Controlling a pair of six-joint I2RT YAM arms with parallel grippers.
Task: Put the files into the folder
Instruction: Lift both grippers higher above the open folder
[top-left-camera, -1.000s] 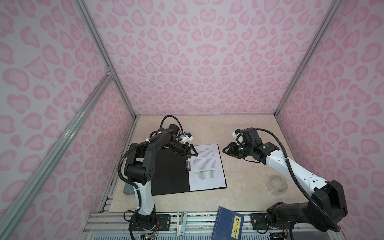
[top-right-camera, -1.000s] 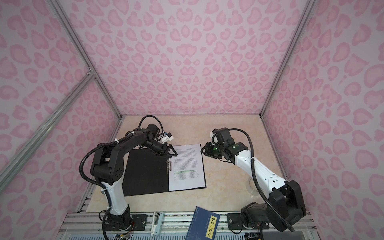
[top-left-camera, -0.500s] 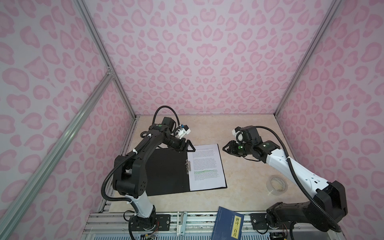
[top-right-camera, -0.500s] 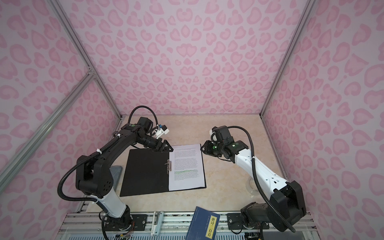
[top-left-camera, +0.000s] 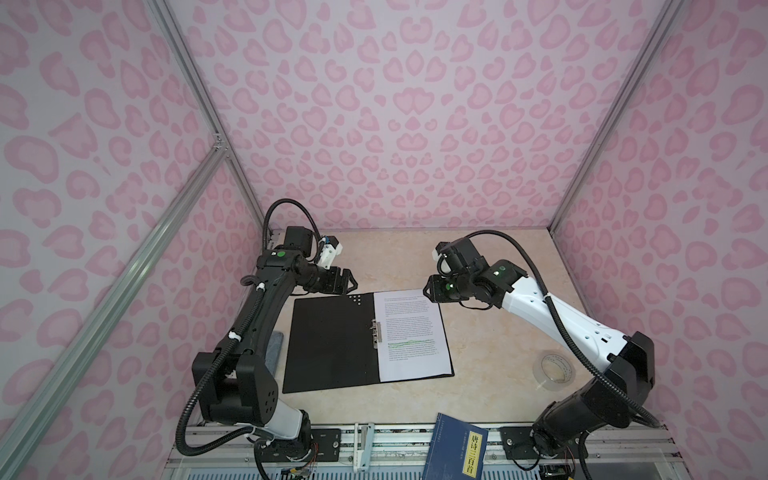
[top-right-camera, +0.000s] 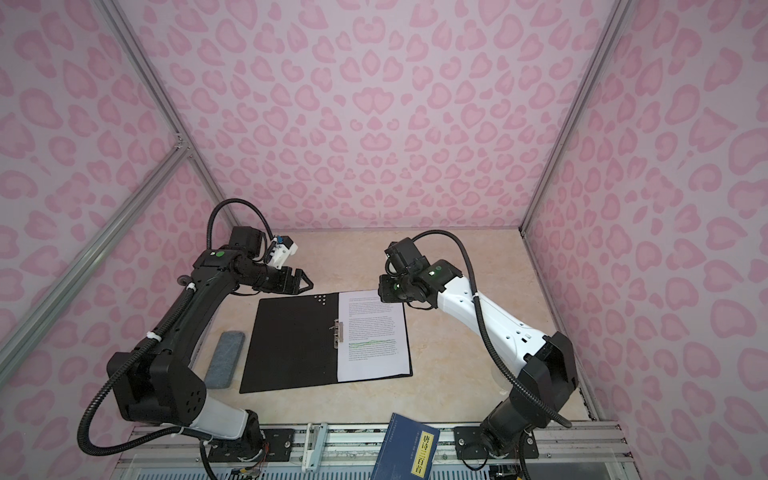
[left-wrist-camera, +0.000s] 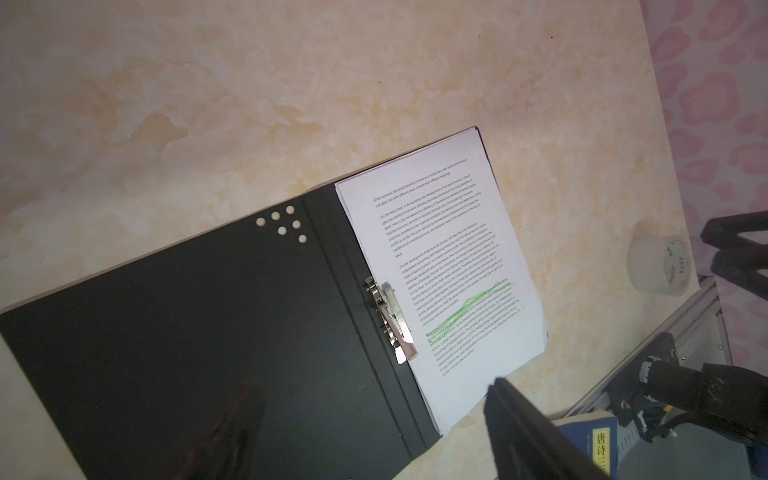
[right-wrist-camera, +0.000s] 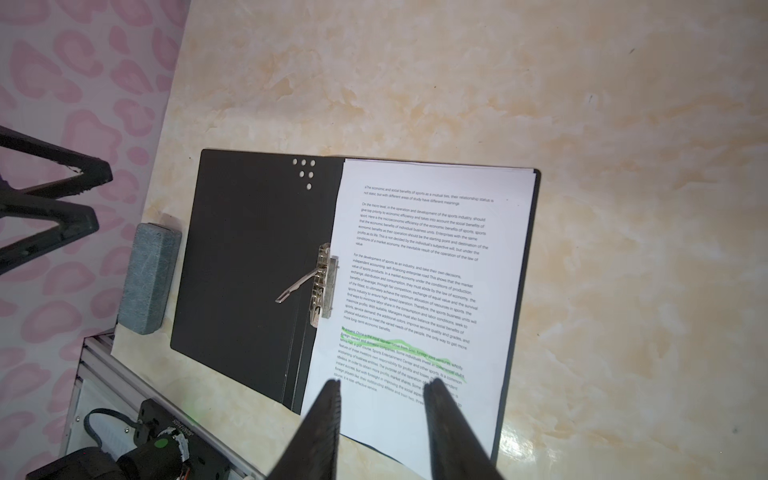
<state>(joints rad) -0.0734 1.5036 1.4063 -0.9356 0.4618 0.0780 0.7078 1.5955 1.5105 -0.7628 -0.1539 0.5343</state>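
Left gripper (top-left-camera: 352, 284) beyond folder (top-left-camera: 328, 345) edge, spread wide, empty, right gripper (top-left-camera: 428, 291) at files (top-left-camera: 411, 328) corner, part-open, empty.

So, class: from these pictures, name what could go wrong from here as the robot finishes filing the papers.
1. The clip has its lever looking raised, so the files lie unclamped on the folder; closing the cover might slide them out.
2. The sheets' far edges look slightly fanned; clamping now could fix them crooked.
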